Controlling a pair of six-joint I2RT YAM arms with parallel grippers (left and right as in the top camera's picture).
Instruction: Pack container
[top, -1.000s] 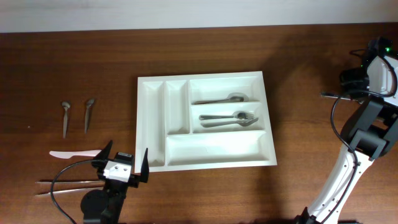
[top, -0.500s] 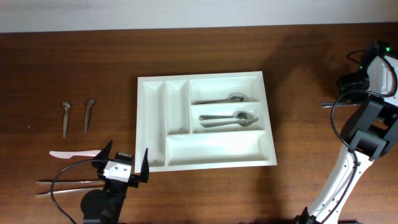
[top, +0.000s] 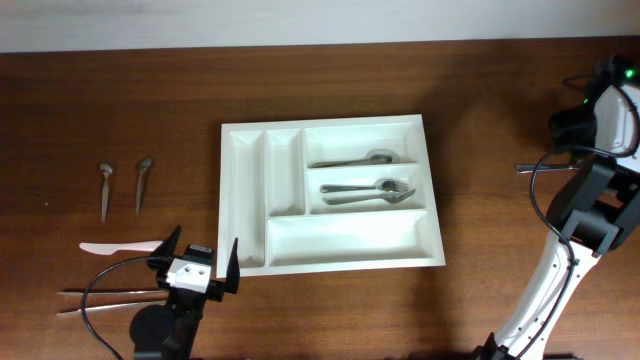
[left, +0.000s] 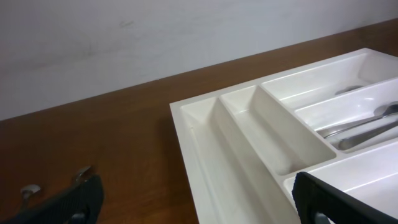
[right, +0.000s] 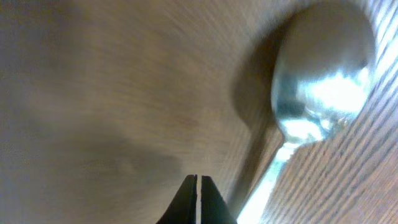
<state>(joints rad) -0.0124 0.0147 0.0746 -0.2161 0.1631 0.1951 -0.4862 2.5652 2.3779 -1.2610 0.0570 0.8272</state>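
The container (top: 252, 200), a white five-compartment tray, lies mid-table. Its upper wide slot holds a spoon (top: 355, 158), and the middle slot holds several utensils (top: 370, 190). My left gripper (top: 200, 262) hovers open at the tray's near-left corner; in the left wrist view its dark fingers straddle the container's (left: 205, 143) left rim, with nothing between them. At the far right my right arm (top: 600, 130) stands over the table. In the right wrist view my right gripper (right: 197, 183) is shut and holds nothing. A metal spoon (right: 323, 68) lies on the wood just to its right.
Left of the tray lie two small spoons (top: 105, 185) (top: 143, 180), a pink knife (top: 120, 246) and long thin utensils (top: 100, 295) beside the left arm's base. A thin handle tip (top: 525, 168) shows beside the right arm.
The right arm has drifted slightly toward the far right, and the thin handle tip beside it has shifted a little nearer. The left arm and the tray are unmoved.
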